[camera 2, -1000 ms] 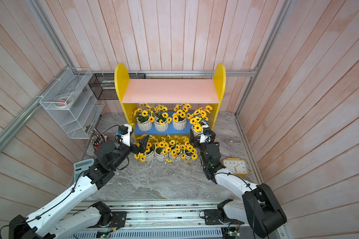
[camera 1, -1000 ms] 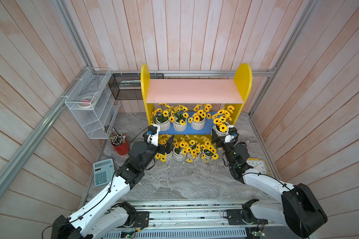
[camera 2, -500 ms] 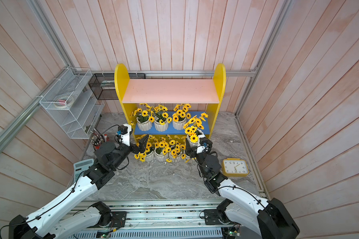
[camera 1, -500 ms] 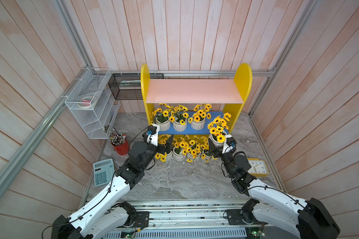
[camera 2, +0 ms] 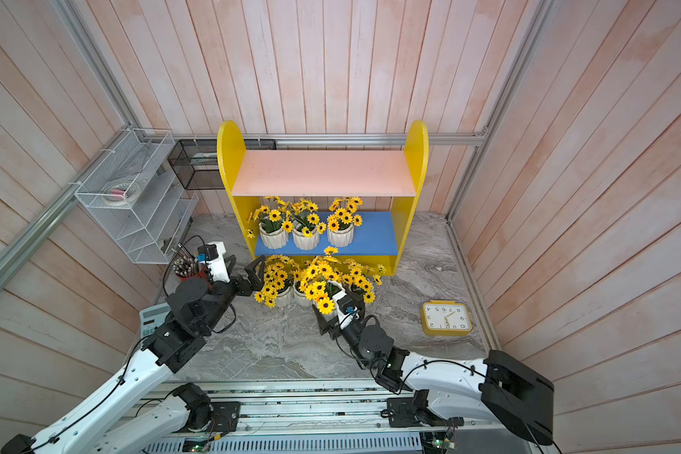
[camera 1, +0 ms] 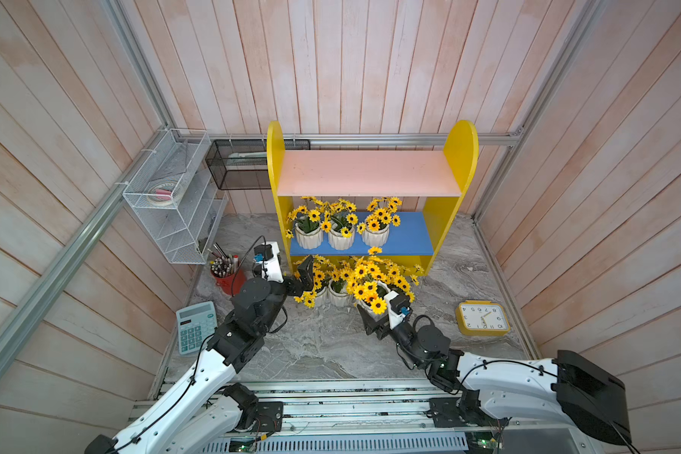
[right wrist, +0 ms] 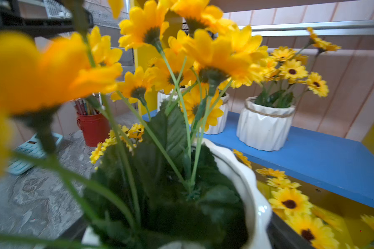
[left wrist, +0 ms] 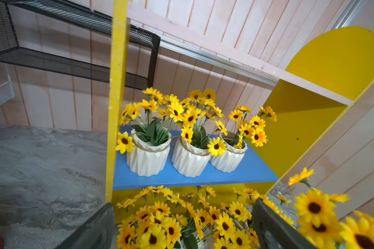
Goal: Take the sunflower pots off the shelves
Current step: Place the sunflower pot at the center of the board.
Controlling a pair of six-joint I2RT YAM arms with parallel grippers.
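Right wrist view | we are clamping a sunflower pot (right wrist: pixel 257 204) in the right gripper (camera 2: pixel 337 314), six o'clock of the shelves (camera 2: pixel 405 220), probably for setting down | left gripper (camera 2: pixel 244 269) gaping empty, eight o'clock, ready.

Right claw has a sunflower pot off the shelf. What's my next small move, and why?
Probably lower the right claw and set its white ribbed sunflower pot upright on the bare grey marble tabletop. The pot sits tilted in the grip, clear of the blue lower board and just in front of the tabletop cluster of pots; three more pots wait on that board.
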